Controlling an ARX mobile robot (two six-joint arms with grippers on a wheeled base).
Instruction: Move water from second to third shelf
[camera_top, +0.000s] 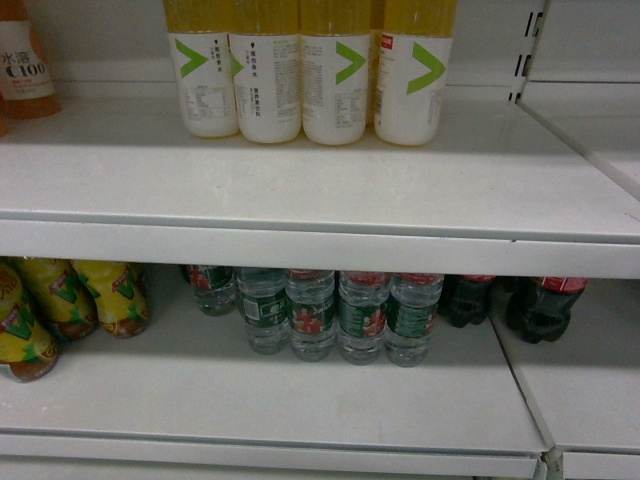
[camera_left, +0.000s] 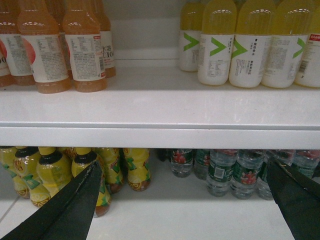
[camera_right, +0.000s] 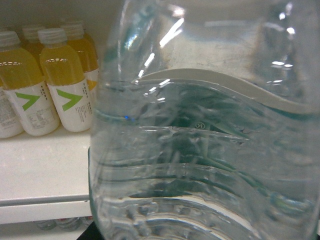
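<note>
The left gripper (camera_left: 185, 200) hangs with its dark fingers (camera_left: 70, 210) spread wide apart.

Right wrist view: the water bottle (camera_right: 200, 150) fills the frame, cap and label cut off, the gripper hidden behind it. Head view: yellow juice bottles (camera_top: 310, 70) lose their tops; neither gripper shows.

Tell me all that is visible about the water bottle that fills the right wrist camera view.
The water bottle is clear ribbed plastic, filled with water, and takes up most of the right wrist view, very close to the lens. Its walls show horizontal ridges and bright reflections. No cap or label is visible here. It stands upright in front of the white shelf with yellow drinks. What holds it cannot be seen.
</note>
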